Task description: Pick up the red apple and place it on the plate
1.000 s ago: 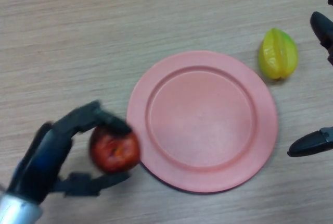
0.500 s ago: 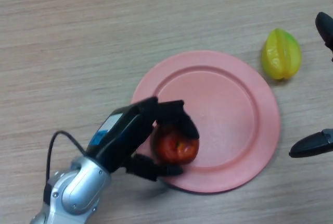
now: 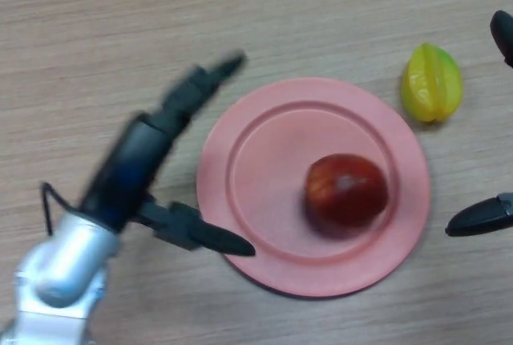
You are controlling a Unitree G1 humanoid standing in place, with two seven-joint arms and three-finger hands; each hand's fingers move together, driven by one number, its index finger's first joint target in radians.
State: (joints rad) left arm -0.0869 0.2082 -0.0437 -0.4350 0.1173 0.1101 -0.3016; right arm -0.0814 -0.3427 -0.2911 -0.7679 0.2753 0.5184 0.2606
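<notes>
The red apple [image 3: 346, 191] lies on the pink plate [image 3: 256, 144], right of the plate's middle, free of any hand. My left hand [image 3: 140, 160] is open at the plate's left rim, its fingers stretched out toward the far side and its thumb over the near-left rim. It holds nothing. My right hand [image 3: 481, 217] shows only as dark fingers at the right edge, apart from the plate.
A yellow-green star fruit [image 3: 431, 83] lies on the wooden table just beyond the plate's far right rim, close to my right hand's upper finger [image 3: 503, 34].
My left hand carried the apple from the table left of the plate onto the plate, opened and let it go. The apple now rests further right. The hand has drawn back left.
</notes>
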